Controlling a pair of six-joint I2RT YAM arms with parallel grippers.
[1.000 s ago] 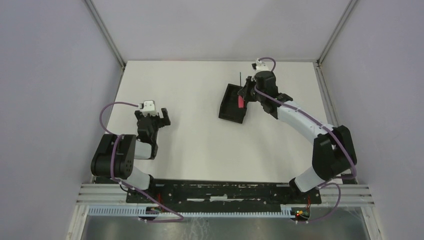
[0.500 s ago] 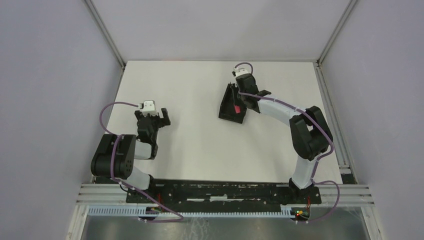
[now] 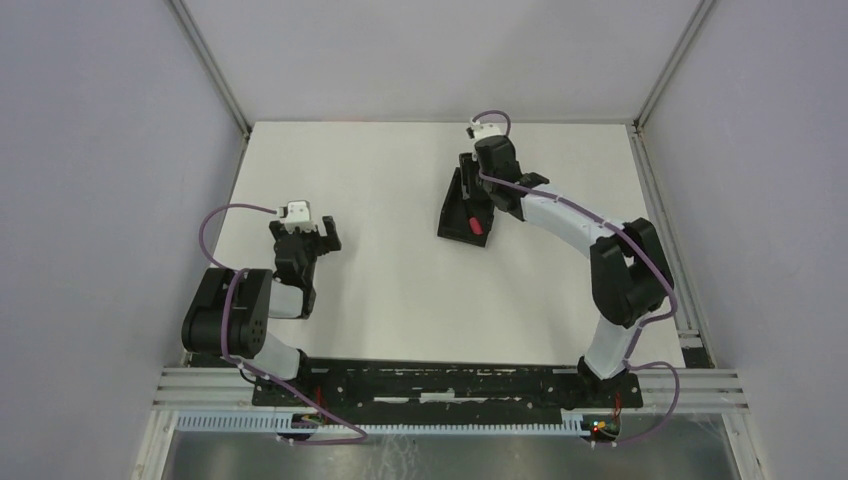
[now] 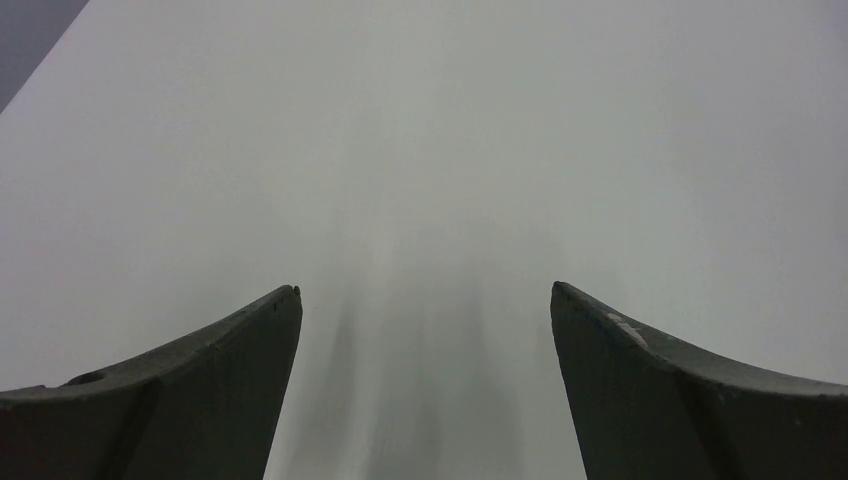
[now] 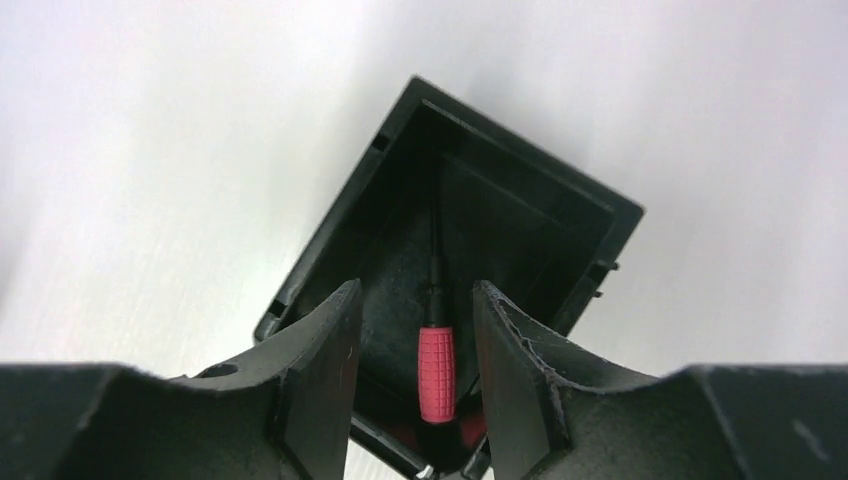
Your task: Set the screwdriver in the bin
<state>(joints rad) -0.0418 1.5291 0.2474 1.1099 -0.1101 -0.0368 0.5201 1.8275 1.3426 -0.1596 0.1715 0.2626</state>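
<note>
The screwdriver [image 5: 436, 370], with a red ribbed handle and a thin dark shaft, lies inside the black bin [image 5: 520, 150]. Its shaft points toward the bin's far corner. My right gripper [image 5: 415, 287] hangs open just above it, a finger on each side of the handle with a gap on both sides. From above, the red handle of the screwdriver [image 3: 476, 224] shows at the near end of the bin [image 3: 455, 210], below the right gripper [image 3: 480, 200]. My left gripper [image 3: 310, 234] rests open at the table's left, holding nothing [image 4: 425, 290].
The white table [image 3: 400, 290] is framed by grey walls and metal corner posts [image 3: 210, 70]. The right arm [image 3: 600, 240] arches over the table's right half. A black mounting rail [image 3: 440, 385] runs along the near edge.
The right gripper swung left over the bin and opened. It let go of the screwdriver, which now lies in the bin. The left arm has not moved.
</note>
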